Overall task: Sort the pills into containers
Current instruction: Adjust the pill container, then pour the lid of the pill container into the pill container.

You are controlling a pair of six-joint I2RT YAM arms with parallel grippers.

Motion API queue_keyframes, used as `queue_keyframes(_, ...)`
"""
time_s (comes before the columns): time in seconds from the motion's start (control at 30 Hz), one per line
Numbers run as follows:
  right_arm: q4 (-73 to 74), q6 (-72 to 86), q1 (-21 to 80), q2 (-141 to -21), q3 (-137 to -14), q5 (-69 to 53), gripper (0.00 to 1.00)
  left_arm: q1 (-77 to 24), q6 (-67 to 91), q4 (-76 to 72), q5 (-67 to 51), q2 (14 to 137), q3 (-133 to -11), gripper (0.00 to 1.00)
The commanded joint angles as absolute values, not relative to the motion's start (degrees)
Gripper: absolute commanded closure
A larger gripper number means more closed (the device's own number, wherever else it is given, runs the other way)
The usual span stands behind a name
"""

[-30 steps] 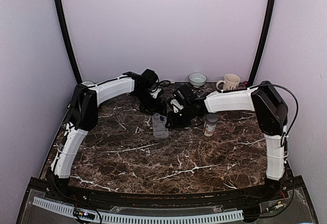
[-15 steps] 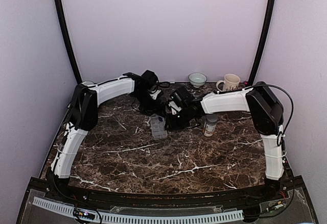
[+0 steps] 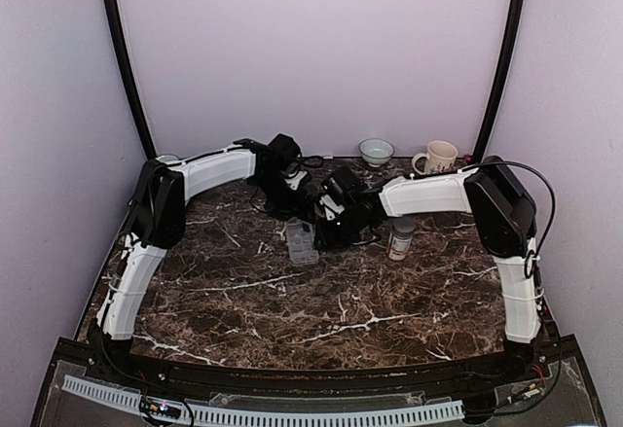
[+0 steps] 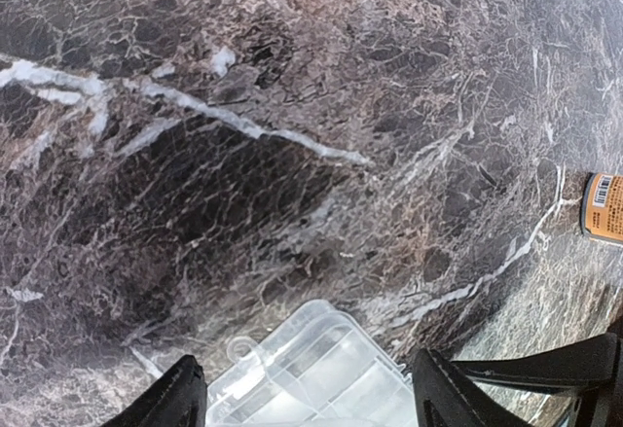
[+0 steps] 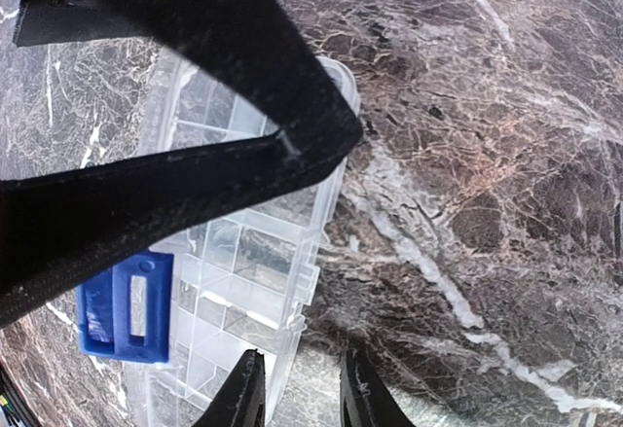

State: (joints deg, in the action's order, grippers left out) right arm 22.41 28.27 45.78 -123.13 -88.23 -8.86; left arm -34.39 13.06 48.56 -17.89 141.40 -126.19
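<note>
Two grippers crowd one clear organizer box point(image 3: 304, 240), which sits toward the far middle of the marble table point(image 3: 341, 320). The left gripper point(image 4: 310, 386) has its jaws spread wide, one either side of the box's end, straddling it, with no firm contact that I can make out. The right gripper point(image 5: 300, 380) has its jaws set narrow, right at the box's long edge; whether they pinch it, I cannot tell. No pills in sight, neither in the compartments point(image 5: 243, 252) nor on the marble. The grey-capped pill bottle point(image 3: 400, 239) stands upright and closed, just right of the box. My read: this is the box-handling step, steadying or opening it, with sorting not yet begun. Next it needs a sure hold on the box and the compartments laid open, then the bottle fetched and uncapped.
</note>
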Motion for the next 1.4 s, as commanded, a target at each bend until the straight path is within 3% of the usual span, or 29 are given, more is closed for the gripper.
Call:
queue_keyframes(0.0, 25.57, 26.63, 46.99, -126.31, -90.17, -6.67, 0.72, -34.84, 11.64, 47.21, -18.37, 135.59, -123.71, 0.25)
queue_keyframes(0.73, 29.70, 26.48, 47.12, -130.34, -94.15, -4.88, 0.73, -33.63, 8.28, 44.41, -19.95, 127.89, -113.13, 0.25)
queue_keyframes(1.37, 31.26, 26.38, 47.17, -130.90, -95.00, -4.17, 0.74, -32.78, 5.87, 49.79, -14.45, 125.76, -111.82, 0.28)
